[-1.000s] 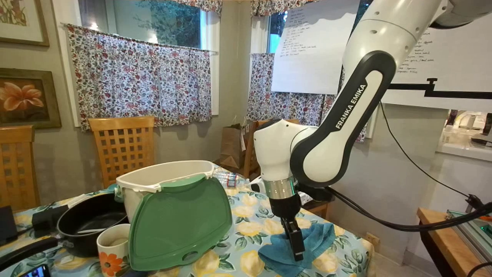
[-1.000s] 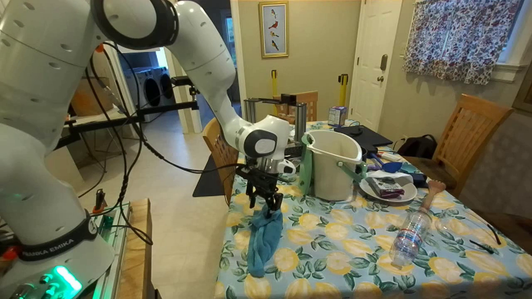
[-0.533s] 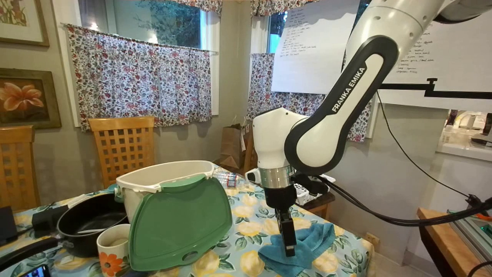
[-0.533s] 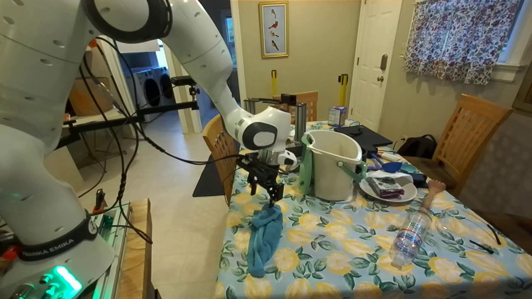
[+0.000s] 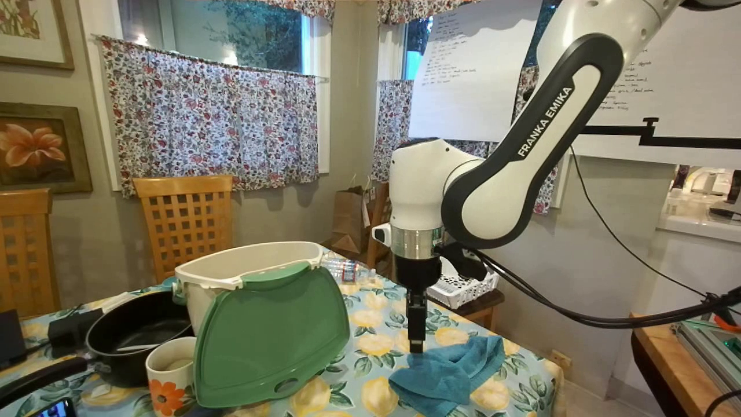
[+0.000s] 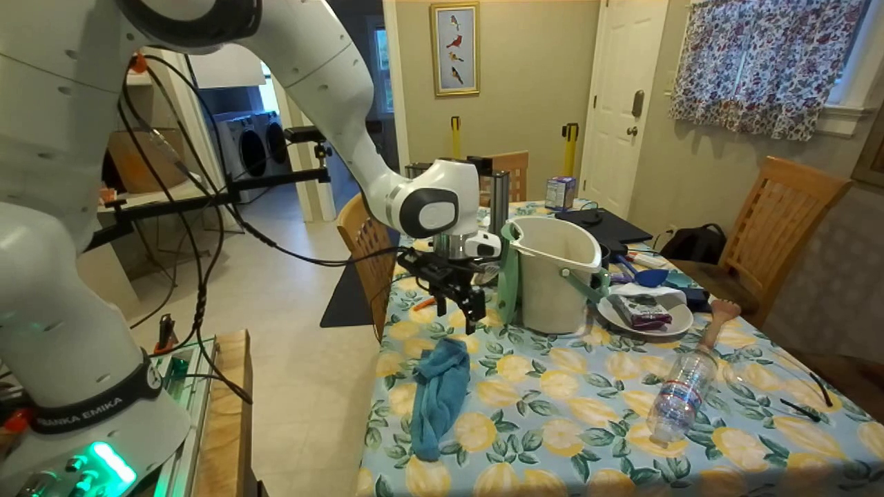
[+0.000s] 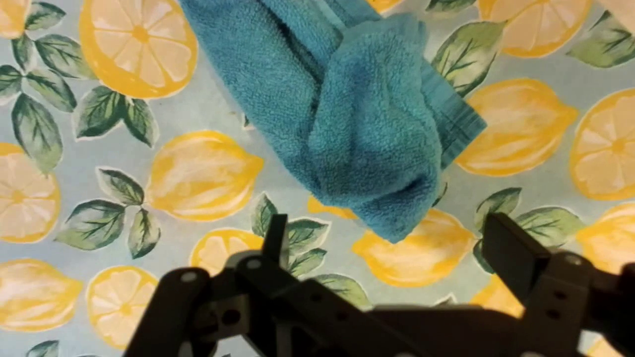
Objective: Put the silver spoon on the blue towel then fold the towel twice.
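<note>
The pincer (image 7: 389, 243) gapes, empty; the blue towel (image 6: 442, 393) lies bunched near the robot-side edge of the surface (image 6: 552, 414); pinching one layer could undo folds, spilling the spoon (unseen, perhaps wrapped).

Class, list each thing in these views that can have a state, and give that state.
Black two-fingered gripper: open, holding nothing.
Teal-blue cloth towel: bunched, overlapping itself.
Tall white plastic bin: upright, open-topped.
Green rounded plastic panel: slanting down the bin's side.
Clear plastic bottle: lying on its side.
Round black pan: uncovered.
White mug with orange flower: upright.
White door: apparently shut.
Brown paper bag: standing.
</note>
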